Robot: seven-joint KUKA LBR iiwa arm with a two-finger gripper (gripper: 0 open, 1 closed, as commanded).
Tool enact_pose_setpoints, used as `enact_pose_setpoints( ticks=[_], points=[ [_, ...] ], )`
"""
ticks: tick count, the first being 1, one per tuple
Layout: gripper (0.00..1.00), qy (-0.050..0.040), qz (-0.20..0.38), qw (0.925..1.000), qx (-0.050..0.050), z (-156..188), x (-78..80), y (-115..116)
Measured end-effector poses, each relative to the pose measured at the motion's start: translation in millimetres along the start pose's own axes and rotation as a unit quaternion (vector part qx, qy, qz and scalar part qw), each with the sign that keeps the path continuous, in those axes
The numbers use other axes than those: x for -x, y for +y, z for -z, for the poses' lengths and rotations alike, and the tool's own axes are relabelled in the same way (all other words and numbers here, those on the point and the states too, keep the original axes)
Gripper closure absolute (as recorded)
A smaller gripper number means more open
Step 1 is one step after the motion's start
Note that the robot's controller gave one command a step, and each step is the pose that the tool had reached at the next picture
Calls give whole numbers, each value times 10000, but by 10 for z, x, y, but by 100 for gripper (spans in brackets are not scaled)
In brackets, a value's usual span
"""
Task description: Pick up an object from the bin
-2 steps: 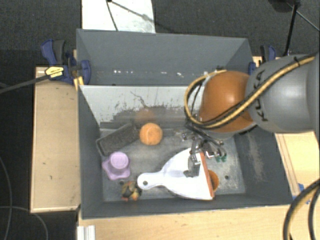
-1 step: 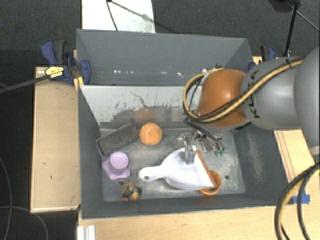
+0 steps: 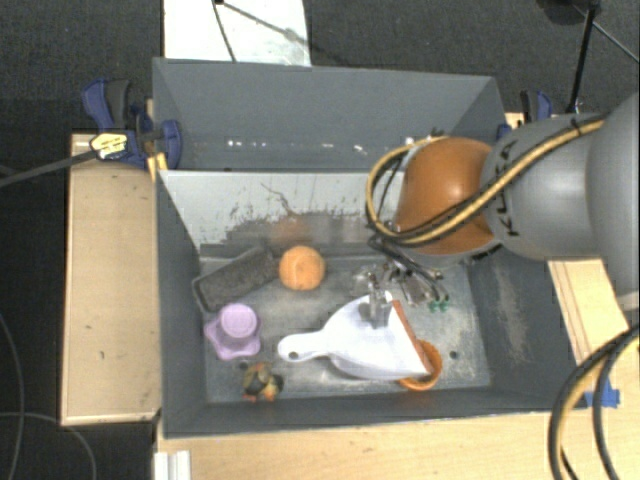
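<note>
My gripper [image 3: 377,308] hangs low in the right middle of the bin, its metal fingers pointing down onto the upper edge of a white scoop-shaped dustpan [image 3: 350,346] that lies on the bin floor. The fingers look close together against that edge. An orange rim [image 3: 428,366] shows under the dustpan's right end. An orange ball [image 3: 301,268] rests to the left of the gripper, apart from it.
A dark grey block [image 3: 234,277] lies at the back left. A lilac bottle-like piece [image 3: 235,330] stands at the left front, with a small dark, multicoloured toy [image 3: 261,383] beside the front wall. The arm with its orange dome reaches in from the right.
</note>
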State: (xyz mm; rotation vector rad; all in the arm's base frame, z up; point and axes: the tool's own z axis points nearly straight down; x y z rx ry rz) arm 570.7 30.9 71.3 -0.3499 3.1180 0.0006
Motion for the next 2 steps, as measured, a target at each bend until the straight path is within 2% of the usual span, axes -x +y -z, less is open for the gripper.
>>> enact_pose_setpoints(
  ticks=[1, 2],
  points=[
    [100, 0, -6, 10000, 1, 0, 0, 0],
    [100, -40, 75, 10000, -10, 1757, -20, -30]
  ],
)
